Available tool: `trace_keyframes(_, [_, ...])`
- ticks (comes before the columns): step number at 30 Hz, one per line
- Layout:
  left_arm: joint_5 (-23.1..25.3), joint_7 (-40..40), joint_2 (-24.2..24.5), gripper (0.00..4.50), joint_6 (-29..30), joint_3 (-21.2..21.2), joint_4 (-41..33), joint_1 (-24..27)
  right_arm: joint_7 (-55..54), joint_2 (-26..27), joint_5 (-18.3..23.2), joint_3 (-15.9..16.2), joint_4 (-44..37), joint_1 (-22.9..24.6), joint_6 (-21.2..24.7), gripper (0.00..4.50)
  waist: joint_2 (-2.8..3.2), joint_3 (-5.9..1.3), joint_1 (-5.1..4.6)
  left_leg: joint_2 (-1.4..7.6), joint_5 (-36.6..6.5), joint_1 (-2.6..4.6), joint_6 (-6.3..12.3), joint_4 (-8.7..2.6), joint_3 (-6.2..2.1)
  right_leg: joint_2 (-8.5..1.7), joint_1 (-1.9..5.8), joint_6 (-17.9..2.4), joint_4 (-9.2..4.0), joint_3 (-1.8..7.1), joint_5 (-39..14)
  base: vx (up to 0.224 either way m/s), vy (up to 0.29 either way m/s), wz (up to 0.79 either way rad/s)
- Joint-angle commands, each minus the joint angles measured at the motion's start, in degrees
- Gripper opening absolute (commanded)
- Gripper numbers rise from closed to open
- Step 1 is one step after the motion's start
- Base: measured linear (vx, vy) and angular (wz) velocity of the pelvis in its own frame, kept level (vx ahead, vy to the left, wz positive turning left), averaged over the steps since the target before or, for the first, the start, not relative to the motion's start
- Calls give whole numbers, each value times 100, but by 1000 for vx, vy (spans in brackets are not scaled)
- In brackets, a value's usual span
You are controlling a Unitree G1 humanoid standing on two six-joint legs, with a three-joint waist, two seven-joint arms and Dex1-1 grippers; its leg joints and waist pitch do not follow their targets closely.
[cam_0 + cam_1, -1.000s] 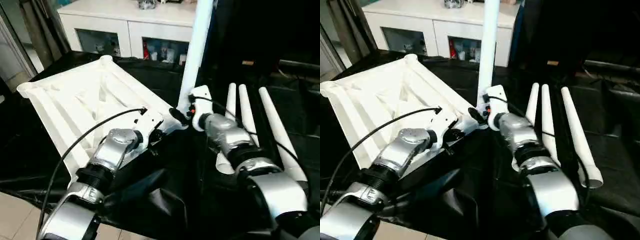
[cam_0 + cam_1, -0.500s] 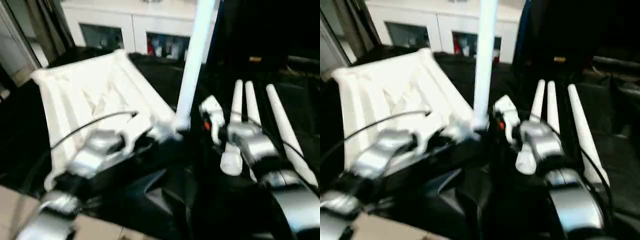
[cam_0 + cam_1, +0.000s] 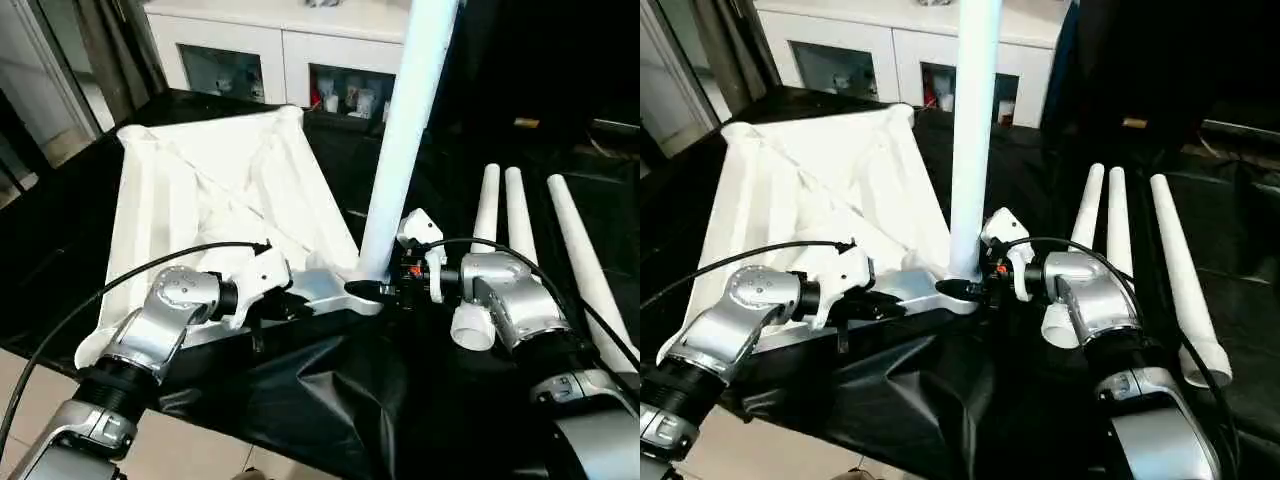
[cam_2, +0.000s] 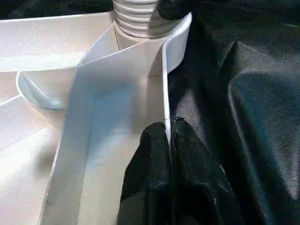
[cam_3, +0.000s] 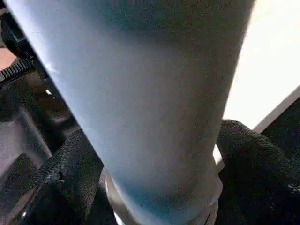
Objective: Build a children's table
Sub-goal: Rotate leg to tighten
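Note:
The white tabletop [image 3: 200, 190] lies underside up on black cloth, its ribs showing. One white leg [image 3: 405, 130] stands upright in the near corner socket [image 3: 365, 295]. My left gripper [image 3: 295, 305] is shut on the tabletop's thin near rim, a finger [image 4: 150, 159] on each side of the wall beside that socket. My right gripper [image 3: 375, 290] grips the leg's base just above the socket, with black fingers [image 5: 70, 173] pressed on both sides of the tube. Three loose legs [image 3: 520, 230] lie side by side on the cloth to the right.
A white cabinet [image 3: 290, 50] with glass doors stands behind the work. The black cloth [image 3: 330, 400] hangs over the near edge above the tiled floor [image 3: 200, 455]. A black cable [image 3: 90, 310] loops from my left forearm.
The camera has moved, so the whole picture has shifted. My right gripper is at the leg's base by the socket. The left gripper still holds the rim.

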Motion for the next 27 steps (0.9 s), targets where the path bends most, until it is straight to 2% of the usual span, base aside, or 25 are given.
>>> trace_keyframes(1, [-162, -89, 16, 0, -162, 19, -274, -57, 19, -10, -53, 78, -39, 29, 4, 344, -22, -405, -3, 387, -214, 99, 523, -357, -107, -556, 385, -1485, -317, 340, 270, 0, 0, 0])
trace_keyframes(3, [-166, -91, 20, 0, -141, 28, -279, -48, -8, -22, -75, 111, -94, 62, 52, 318, -33, -423, 0, 374, -4, 79, 607, -334, -110, -555, 398, -1499, -276, 336, 578, 0, 0, 0])
trace_keyframes(6, [-149, -91, 12, 0, -136, 27, -288, -20, -51, -36, -102, 150, -126, 93, 88, 298, -30, -436, 5, 366, 87, 71, 700, -313, -109, -554, 399, -1508, -263, 328, 723, 0, 0, 0])
trace_keyframes(8, [-142, -97, 8, 0, -137, 30, -305, 9, -56, -34, -116, 178, -151, 126, 121, 281, -51, -433, 5, 365, 98, 65, 726, -311, -108, -551, 403, -1494, -265, 326, 724, 0, 0, 0])
trace_keyframes(13, [-144, -50, -8, 0, -94, 45, -308, 59, -233, 53, -114, 157, -67, 213, 219, 274, -32, -424, 5, 372, -12, 78, 687, -317, -110, -551, 391, -1481, -286, 325, 483, 0, 0, 0])
trace_keyframes(17, [-137, 367, -221, 0, 162, 191, -150, -78, -1008, 302, -51, -123, 303, 142, 422, 273, -12, -406, -20, 375, -166, 84, 521, -345, -117, -564, 396, -1480, -317, 334, 215, 0, 0, 0])
trace_keyframes(18, [-125, 478, -277, 0, 221, 222, -93, -125, -1223, 362, -63, -177, 402, 113, 439, 273, -24, -394, -46, 370, -301, 91, 433, -364, -118, -567, 400, -1451, -346, 336, 11, 0, 0, 0])
trace_keyframes(19, [-125, 478, -277, 0, 221, 222, -93, -125, -1223, 362, -63, -177, 402, 113, 439, 273, -24, -394, -46, 370, -301, 91, 433, -364, -118, -567, 400, -1451, -346, 336, 11, 0, 0, 0])
trace_keyframes(20, [-98, 642, -355, 0, 307, 259, 1, -201, -1537, 449, -81, -252, 550, 68, 466, 273, -19, -385, -76, 353, -462, 110, 325, -378, -112, -562, 400, -1398, -383, 342, -256, 0, 0, 0])
trace_keyframes(22, [131, 1495, -703, 0, 621, 370, 477, -568, -2844, 745, -364, -320, 1088, -61, 501, 272, -17, -328, -146, 335, -711, 137, 137, -417, -111, -554, 365, -1343, -461, 349, -753, 0, 0, 0])
trace_keyframes(23, [183, 1751, -810, 0, 693, 409, 633, -678, -3192, 835, -395, -364, 1228, -102, 540, 272, -7, -301, -151, 325, -906, 165, 52, -440, -118, -557, 363, -1271, -509, 345, -1081, 0, 0, 0])
trace_keyframes(24, [212, 1921, -882, 0, 739, 437, 739, -753, -3418, 897, -402, -403, 1320, -133, 574, 272, -19, -292, -172, 319, -1200, 207, -75, -451, -132, -581, 374, -1129, -568, 348, -1686, 0, 0, 0])
trace_keyframes(25, [269, 2408, -1083, 0, 914, 527, 1008, -943, -4025, 1098, -335, -581, 1527, -220, 631, 272, -24, -313, -150, 325, -1166, 201, -87, -452, -138, -611, 393, -1029, -586, 365, -1800, 0, 0, 0])
trace_keyframes(26, [269, 2408, -1083, 0, 914, 527, 1008, -943, -4025, 1098, -335, -581, 1527, -220, 631, 272, -34, -302, -157, 313, -1110, 202, -92, -469, -136, -583, 370, -973, -595, 375, -1776, 0, 0, 0])
trace_keyframes(27, [269, 2408, -1083, 0, 914, 527, 1008, -943, -4025, 1098, -335, -581, 1527, -220, 631, 272, -39, -317, -151, 309, -1097, 203, -82, -467, -143, -585, 387, -956, -591, 369, -1757, 0, 0, 0])
